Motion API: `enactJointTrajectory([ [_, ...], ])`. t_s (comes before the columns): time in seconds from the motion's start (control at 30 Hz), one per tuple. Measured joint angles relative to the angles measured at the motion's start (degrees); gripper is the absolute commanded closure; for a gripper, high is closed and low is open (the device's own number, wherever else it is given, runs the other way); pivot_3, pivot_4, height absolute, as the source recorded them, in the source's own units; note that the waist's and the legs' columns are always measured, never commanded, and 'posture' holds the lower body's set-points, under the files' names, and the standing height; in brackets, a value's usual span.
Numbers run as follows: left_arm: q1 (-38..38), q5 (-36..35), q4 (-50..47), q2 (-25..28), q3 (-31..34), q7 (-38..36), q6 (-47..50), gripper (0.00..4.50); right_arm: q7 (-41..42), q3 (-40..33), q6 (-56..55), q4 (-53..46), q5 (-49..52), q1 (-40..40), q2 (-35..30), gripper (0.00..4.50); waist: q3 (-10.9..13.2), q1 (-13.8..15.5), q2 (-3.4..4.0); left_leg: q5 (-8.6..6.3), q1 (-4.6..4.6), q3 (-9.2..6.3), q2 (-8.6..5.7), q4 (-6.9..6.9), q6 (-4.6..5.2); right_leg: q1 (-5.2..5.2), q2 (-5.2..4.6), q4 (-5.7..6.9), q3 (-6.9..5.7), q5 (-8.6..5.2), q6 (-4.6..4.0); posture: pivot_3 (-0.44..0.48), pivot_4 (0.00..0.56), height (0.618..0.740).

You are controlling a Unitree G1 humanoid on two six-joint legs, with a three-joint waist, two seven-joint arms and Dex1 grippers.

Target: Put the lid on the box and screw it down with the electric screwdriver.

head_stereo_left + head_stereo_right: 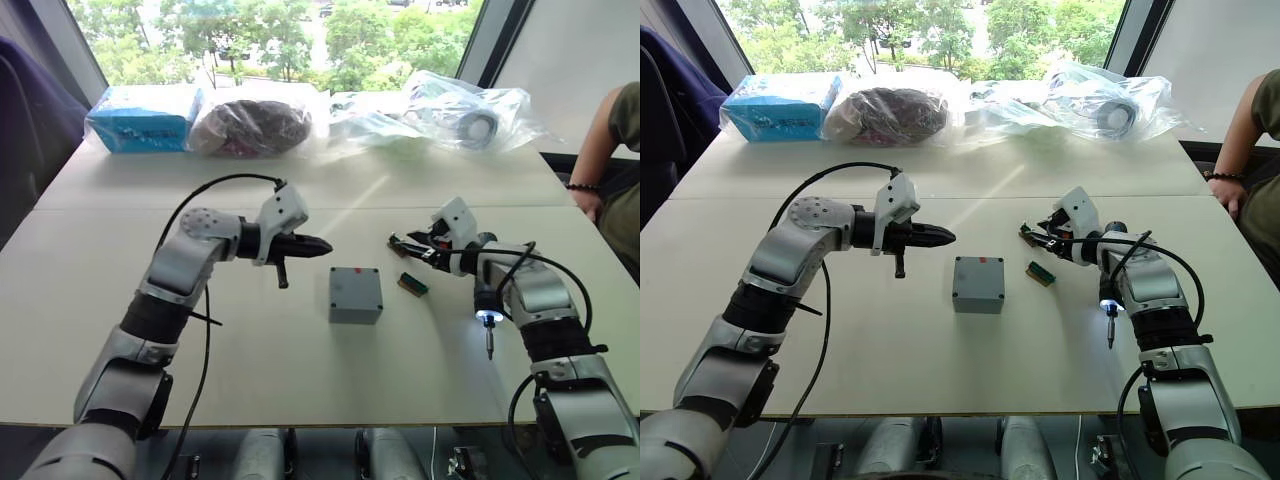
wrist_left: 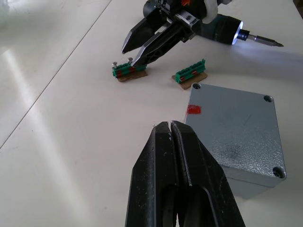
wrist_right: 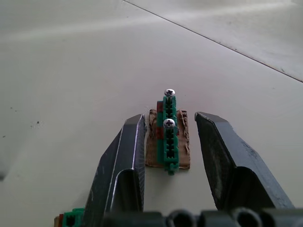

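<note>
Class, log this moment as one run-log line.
lid: on box | left claw: shut, beside box | right claw: open around green screw holder | screwdriver: lit

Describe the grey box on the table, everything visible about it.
The box is a small square grey enclosure, metal-looking with a finely speckled finish and rounded corners. Its flat top face carries recessed screw holes at the corners and a small red mark near one edge. It sits flat on the white table, midway between the arms. Nothing touches it: the left gripper, fingers shut, hovers beside it, and two small green-brown parts lie apart on the table beyond it, toward the right gripper.
</note>
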Motion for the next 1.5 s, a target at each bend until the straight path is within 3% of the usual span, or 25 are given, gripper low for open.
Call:
enactJointTrajectory([
  [0.03, 0.03, 0.0, 0.0, 0.0, 0.0, 0.01, 0.0, 4.5, 0.0, 0.0, -0.01, 0.06, -0.27, 0.0, 0.0, 2.75, 0.0, 0.0, 0.0, 0.0, 0.0, 0.0, 0.0, 0.0, 0.0, 0.0, 0.0, 0.0, 0.0, 0.0, 0.0, 0.0, 0.15, 0.74],
  [0.13, 0.12, 0.01, 0.01, 0.0, 0.0, 0.06, 0.0, 4.5, -0.03, -0.02, -0.26, 0.75, -0.49, 0.0, 0.02, 3.45, 0.0, 0.0, 0.0, 0.0, 0.0, 0.0, 0.0, 0.0, 0.0, 0.0, 0.0, 0.0, 0.0, 0.0, 0.0, 0.0, 0.15, 0.74],
  [0.23, 0.18, 0.01, 0.02, -0.05, 0.0, 0.12, -0.01, 4.5, -0.01, -0.23, -0.43, 0.92, -0.51, 0.0, 0.24, 4.47, 0.0, -0.04, 0.0, 0.0, 0.0, 0.0, 0.0, 0.0, 0.0, 0.0, 0.0, 0.0, 0.0, 0.0, 0.0, 0.0, 0.15, 0.74],
  [0.77, 0.71, 0.03, 0.07, -0.01, 0.01, 0.51, 0.02, 4.5, 0.8, -3.09, 0.25, -2.79, 0.83, 1.83, 0.58, 4.47, 0.0, 0.01, 0.0, 0.0, 0.0, 0.0, 0.0, 0.0, 0.0, 0.0, 0.0, 0.0, 0.0, 0.0, 0.0, 0.0, 0.15, 0.74],
  [1.0, 1.64, -0.75, -0.15, 0.63, 0.03, -0.56, 0.7, 4.5, 1.58, -6.37, 4.47, -14.88, 4.95, 3.95, -1.11, 4.47, 0.0, 0.08, 0.0, 0.0, 0.0, -0.01, 0.0, 0.0, 0.0, 0.0, -0.01, 0.0, 0.0, 0.0, 0.0, 0.0, 0.15, 0.74],
  [1.23, 4.33, -4.82, -7.41, 8.05, 0.05, -6.56, 5.0, 4.5, 2.81, -6.98, 15.79, -36.02, 12.9, 11.58, -3.79, 4.47, 0.0, 0.02, 0.0, -0.01, 0.02, -0.03, 0.03, -0.03, 0.02, 0.01, 0.0, 0.0, 0.0, 0.0, 0.0, 0.0, 0.15, 0.74],
  [1.5, 5.1, -6.21, -9.42, 8.54, 0.02, -6.9, 6.32, 4.5, 0.02, -5.65, 20.01, -42.11, 15.34, 15.61, -3.43, 4.47, 0.0, 0.15, 0.0, -0.11, 0.04, -0.06, -0.01, 0.0, 0.19, 0.05, -0.01, 0.03, -0.01, 0.0, -0.01, 0.0, 0.15, 0.74],
])
